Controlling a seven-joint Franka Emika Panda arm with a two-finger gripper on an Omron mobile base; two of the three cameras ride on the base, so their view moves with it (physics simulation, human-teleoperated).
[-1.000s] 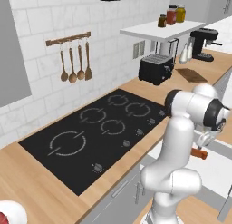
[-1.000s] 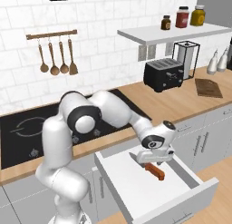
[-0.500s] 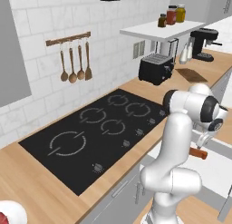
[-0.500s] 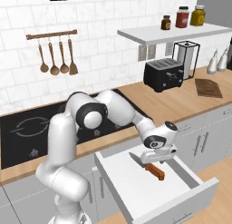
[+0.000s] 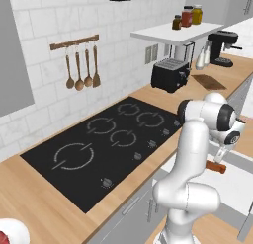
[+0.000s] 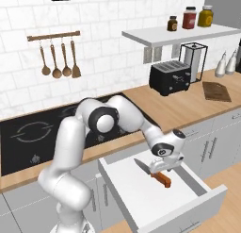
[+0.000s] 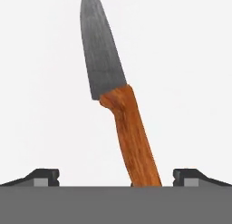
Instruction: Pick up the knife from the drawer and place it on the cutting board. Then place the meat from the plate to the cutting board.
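End effector over the knife in the open drawer

Left base view: the end effector (image 5: pixel 223 151) hangs just above the knife (image 5: pixel 216 167). Right base view: it hovers low over the knife (image 6: pixel 155 174) lying on the white floor of the drawer (image 6: pixel 136 194); the cutting board (image 6: pixel 216 91) sits far off on the countertop (image 6: pixel 188 105). Hand view: the fingertips (image 7: pixel 41 177) stand wide apart, gripping nothing, the knife (image 7: pixel 122 114) between them, blade pointing away.

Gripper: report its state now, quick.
Gripper: open, holding nothing, fingertips either side of the knife handle in the drawer.
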